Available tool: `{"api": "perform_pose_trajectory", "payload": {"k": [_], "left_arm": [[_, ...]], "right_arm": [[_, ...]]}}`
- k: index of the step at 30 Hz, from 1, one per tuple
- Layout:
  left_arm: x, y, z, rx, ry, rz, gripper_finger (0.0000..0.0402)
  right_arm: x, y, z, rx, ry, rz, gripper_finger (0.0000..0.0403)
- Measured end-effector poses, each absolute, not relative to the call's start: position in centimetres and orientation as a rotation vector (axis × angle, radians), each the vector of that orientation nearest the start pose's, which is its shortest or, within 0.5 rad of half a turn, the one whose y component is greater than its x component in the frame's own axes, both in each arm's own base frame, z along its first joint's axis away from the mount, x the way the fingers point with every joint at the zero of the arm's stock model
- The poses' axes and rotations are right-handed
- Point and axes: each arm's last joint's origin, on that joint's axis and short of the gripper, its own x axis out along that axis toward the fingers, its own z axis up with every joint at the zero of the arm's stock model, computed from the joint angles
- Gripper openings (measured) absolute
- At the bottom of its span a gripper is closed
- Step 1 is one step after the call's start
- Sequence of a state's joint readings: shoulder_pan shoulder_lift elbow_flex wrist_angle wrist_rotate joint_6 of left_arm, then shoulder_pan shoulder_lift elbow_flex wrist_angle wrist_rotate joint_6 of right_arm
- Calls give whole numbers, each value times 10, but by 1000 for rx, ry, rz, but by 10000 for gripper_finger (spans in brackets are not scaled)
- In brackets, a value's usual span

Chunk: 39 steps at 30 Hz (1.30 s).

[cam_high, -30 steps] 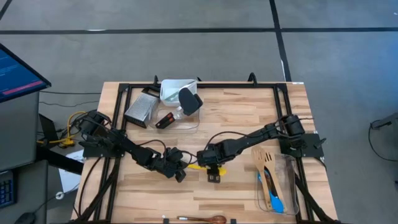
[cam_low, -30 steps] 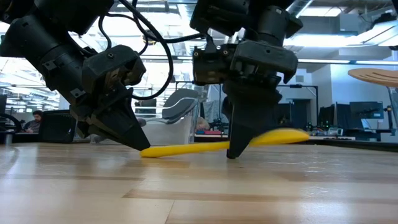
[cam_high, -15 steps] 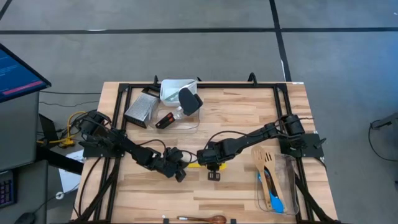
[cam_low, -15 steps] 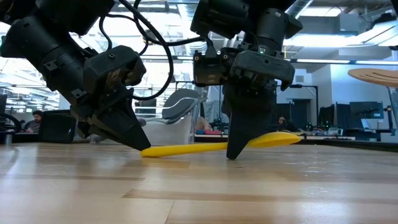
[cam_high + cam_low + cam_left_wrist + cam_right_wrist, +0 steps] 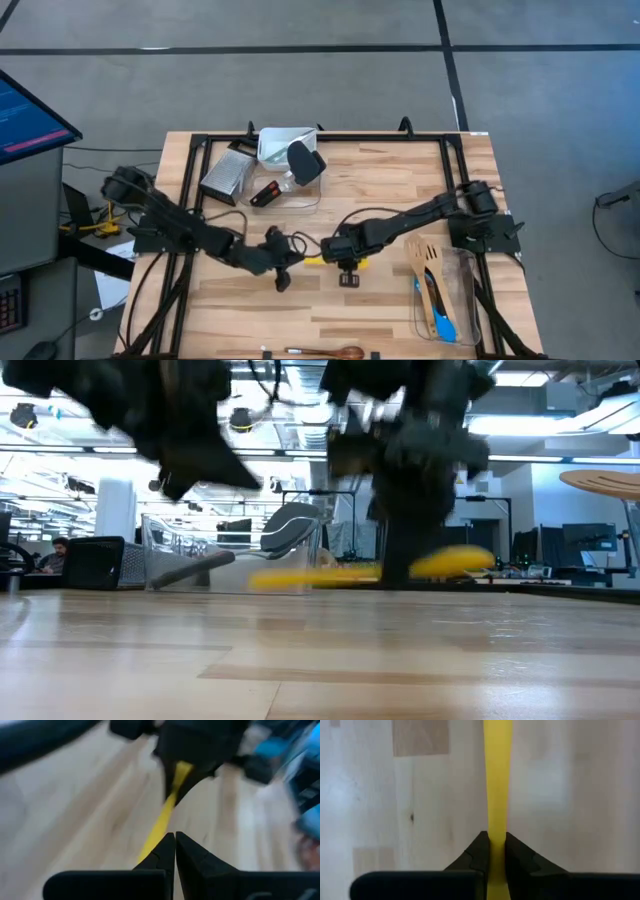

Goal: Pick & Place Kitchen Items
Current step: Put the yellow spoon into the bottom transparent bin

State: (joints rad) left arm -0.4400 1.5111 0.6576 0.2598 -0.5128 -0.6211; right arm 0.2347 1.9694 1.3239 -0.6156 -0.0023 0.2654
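Now my right fingers (image 5: 496, 851) are clamped on the handle of the yellow spoon (image 5: 497, 780), which hangs above the middle of the counter (image 5: 400, 190), its bowl out to one side in the low view. My left fingers (image 5: 174, 851) are pressed together on nothing, just off the free end of the handle and apart from it. I judge the spoon light, with a thin silicone handle that will likely bend and may twist if gripped at one end. The hold sits partway along the handle, which keeps the bowl from drooping much. The surface looks smooth, so a firm pinch across the flat sides seems safer than the edges. A wooden turner (image 5: 425, 272) and a blue spoon (image 5: 441, 322) already lie in the clear tub (image 5: 470, 300) by the right edge.
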Motion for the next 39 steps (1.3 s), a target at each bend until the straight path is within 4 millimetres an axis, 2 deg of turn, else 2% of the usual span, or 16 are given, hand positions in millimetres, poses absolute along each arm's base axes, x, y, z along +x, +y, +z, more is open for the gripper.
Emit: {"api": "perform_pose_trajectory", "payload": {"k": [4,8,12,17,25,30,39], "left_arm": [[257,-105,202,-257,368,218,2],[245,-99,219,-200,298,236,2],[234,-93,220,-184,281,274,2],[228,-88,212,-173,284,309,2],[226,-85,207,-171,290,321,2],[226,-85,208,-172,283,330,2],[229,-78,212,-147,227,429,2]], "right_arm": [[362,83,183,20,1240,-49,28],[347,80,212,11,1177,-130,28],[323,75,232,37,1123,-215,28],[283,79,251,107,1037,-379,28],[221,107,264,215,920,-648,28],[196,133,261,295,860,-723,28],[165,178,237,406,830,-813,28]]}}
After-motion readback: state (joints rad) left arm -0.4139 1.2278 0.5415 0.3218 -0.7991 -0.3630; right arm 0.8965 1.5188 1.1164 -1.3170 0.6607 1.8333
